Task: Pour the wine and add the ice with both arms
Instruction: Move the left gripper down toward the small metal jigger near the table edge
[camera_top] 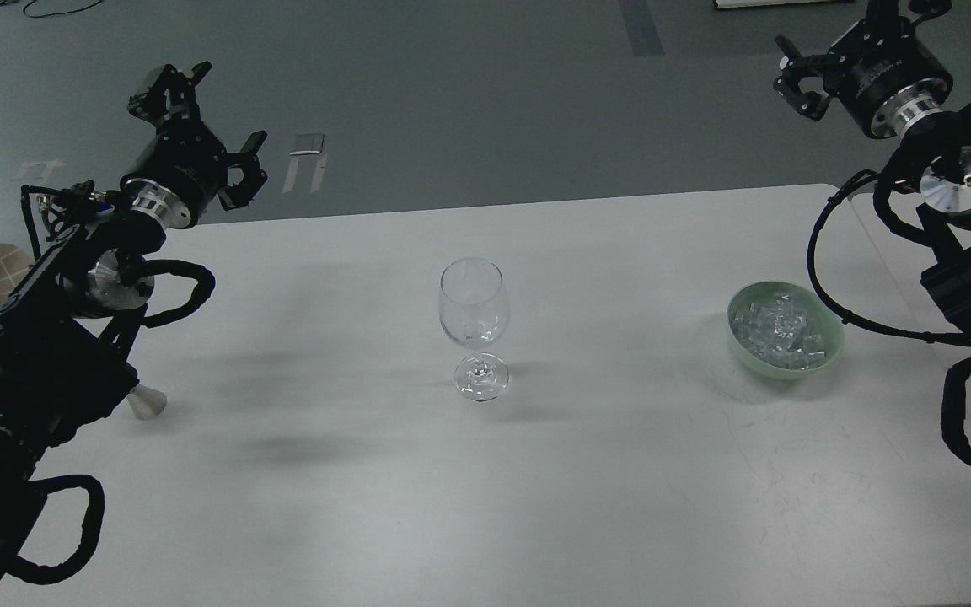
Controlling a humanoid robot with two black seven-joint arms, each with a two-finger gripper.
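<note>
A clear stemmed wine glass (pixel 471 314) stands upright at the table's middle, and I see no liquid in it. The wine is out of view. The ice (pixel 780 330) lies heaped in a pale green bowl (pixel 741 345) on the right side of the table. My left gripper (pixel 209 126) hangs open over the table's far left corner, well away from the glass, with nothing between its fingers. My right gripper (pixel 823 63) is raised beyond the far right edge, above and behind the bowl, open and empty.
A small whitish cone-shaped object (pixel 147 403) pokes out from behind my left arm near the left edge. The white table (pixel 536 506) has grey floor behind it. Black cable loops hang from both arms over the table's sides.
</note>
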